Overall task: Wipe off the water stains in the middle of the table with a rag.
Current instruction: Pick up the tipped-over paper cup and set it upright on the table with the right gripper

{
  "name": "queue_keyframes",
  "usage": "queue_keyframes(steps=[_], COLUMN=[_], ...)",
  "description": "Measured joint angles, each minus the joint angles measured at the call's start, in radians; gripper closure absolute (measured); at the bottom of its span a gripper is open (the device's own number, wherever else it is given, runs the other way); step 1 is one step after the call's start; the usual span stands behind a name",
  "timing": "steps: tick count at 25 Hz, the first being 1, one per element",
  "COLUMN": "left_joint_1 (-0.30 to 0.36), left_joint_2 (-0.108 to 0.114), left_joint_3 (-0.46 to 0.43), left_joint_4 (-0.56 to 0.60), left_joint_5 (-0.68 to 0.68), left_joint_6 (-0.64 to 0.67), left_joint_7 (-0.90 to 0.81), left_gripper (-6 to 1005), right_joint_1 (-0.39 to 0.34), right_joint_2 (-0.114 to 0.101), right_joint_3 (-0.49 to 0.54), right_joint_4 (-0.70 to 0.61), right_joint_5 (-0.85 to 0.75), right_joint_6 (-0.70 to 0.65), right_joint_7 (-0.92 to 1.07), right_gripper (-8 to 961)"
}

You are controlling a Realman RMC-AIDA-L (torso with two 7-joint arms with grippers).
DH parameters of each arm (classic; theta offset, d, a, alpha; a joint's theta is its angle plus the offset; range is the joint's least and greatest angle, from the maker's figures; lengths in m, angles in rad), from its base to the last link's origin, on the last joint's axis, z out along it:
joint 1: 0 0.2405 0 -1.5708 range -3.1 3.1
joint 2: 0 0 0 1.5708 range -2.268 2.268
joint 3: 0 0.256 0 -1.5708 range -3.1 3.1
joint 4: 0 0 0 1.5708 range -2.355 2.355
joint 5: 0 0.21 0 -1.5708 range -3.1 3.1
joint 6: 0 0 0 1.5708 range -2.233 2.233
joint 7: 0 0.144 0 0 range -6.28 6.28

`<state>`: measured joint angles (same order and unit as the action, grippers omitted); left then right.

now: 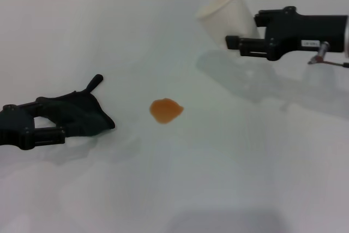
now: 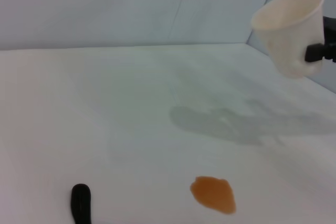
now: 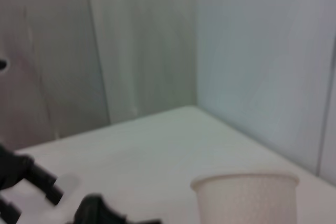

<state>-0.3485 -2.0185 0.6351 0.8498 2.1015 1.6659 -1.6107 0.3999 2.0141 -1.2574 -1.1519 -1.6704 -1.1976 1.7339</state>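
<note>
The rag lay on the counter at about nine o'clock in the head view, under the left gripper's open fingers, its narrow tail pointing toward one o'clock. The orange-brown water stain sat near it at three o'clock, apart from the cloth, with bare counter all around. At two o'clock from the stain, the right gripper held a tilted white paper cup above the counter, fingers closed on its wall.
</note>
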Motion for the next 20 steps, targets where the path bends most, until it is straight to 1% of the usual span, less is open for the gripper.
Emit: queue_keyframes(steps=[2,6,10,11,12,13,17,20], left_joint_1=[-0.001,-0.002,-0.011,-0.014,-0.016,-0.018,-0.019,-0.021], left_joint_2=[0.001,0.001,0.001,0.001,0.001,0.001,0.001,0.001], left_joint_3=[0.0,0.0,0.0,0.0,0.0,0.0,0.0,0.0], left_joint_4=[0.0,0.0,0.0,0.0,0.0,0.0,-0.001,-0.002], left_joint_5=[0.0,0.0,0.0,0.0,0.001,0.001,0.001,0.0], left_joint_6=[0.0,-0.005,-0.012,-0.012,-0.012,-0.012,-0.021,-0.024], left_joint_7=[0.0,0.0,0.0,0.0,0.0,-0.001,-0.001,-0.002], left_gripper=[120,119,119,119,119,119,119,119], right_joint_1=[-0.018,-0.041,-0.038,-0.038,-0.034,-0.034,-0.02,-0.001], right_joint_2=[0.0,0.0,0.0,0.0,0.001,0.001,0.006,0.008], right_joint_3=[0.016,0.022,0.021,0.021,0.021,0.02,0.013,0.007], right_joint_4=[0.065,0.214,0.322,0.322,0.408,0.422,0.541,0.589], right_joint_5=[0.089,0.28,0.341,0.341,0.402,0.412,0.513,0.531], right_joint_6=[-0.009,-0.049,-0.099,-0.099,-0.118,-0.118,-0.116,-0.109], right_joint_7=[-0.082,-0.307,-0.483,-0.483,-0.598,-0.614,-0.772,-0.838], right_gripper=[389,393,397,398,399,399,401,402])
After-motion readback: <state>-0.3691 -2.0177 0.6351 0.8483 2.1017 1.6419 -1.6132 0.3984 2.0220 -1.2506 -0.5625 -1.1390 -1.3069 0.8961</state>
